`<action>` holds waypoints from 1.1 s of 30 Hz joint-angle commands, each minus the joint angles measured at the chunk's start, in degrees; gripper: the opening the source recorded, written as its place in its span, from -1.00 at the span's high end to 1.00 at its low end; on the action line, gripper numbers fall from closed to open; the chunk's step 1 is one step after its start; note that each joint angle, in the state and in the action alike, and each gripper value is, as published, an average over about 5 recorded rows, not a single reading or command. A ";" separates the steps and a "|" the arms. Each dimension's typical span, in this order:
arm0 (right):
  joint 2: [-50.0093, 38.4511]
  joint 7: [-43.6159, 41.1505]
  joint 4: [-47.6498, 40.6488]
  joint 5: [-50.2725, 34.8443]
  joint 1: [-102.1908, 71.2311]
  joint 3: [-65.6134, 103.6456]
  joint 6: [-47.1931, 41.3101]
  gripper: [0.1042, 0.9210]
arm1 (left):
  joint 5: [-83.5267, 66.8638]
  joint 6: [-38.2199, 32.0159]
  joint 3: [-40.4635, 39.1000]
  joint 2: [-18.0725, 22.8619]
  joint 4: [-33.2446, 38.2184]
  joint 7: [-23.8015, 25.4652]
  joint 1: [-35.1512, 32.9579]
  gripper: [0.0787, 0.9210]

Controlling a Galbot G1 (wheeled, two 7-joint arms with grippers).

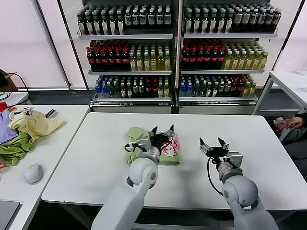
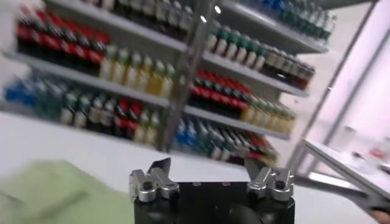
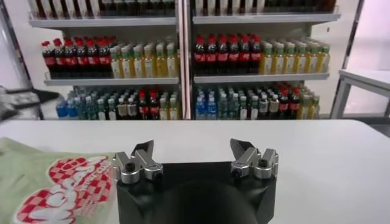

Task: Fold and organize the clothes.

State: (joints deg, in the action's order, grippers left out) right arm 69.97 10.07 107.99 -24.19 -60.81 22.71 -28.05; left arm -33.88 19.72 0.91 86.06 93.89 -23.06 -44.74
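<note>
With the shirt [image 1: 165,148] folded compact, left gripper [image 1: 162,131] at its 12 o'clock and right gripper [image 1: 214,143] at 3 both gape empty; tidying remains.

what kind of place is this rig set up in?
Probably a mock retail or lab space: drink shelves stocked with bottles line the back wall, white tables stand in front, and a green shirt lies folded on one.

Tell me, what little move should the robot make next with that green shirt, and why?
Probably lift the left gripper clear of the light green shirt. Its jaws are open with nothing in them, and the shirt lies in a compact folded bundle on the white table, patch up. The right gripper hovers open beside it, apart from the cloth.
</note>
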 commanded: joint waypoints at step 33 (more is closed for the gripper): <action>9.20 2.93 -26.48 1.70 17.53 -16.65 -4.50 -0.11 | 17.38 -6.41 15.17 -11.48 20.91 0.23 -25.07 -0.77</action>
State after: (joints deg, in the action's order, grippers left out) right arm 79.33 13.54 84.33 -21.19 -44.39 6.79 -31.98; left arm -17.33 13.47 15.24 75.22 113.57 -22.90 -67.96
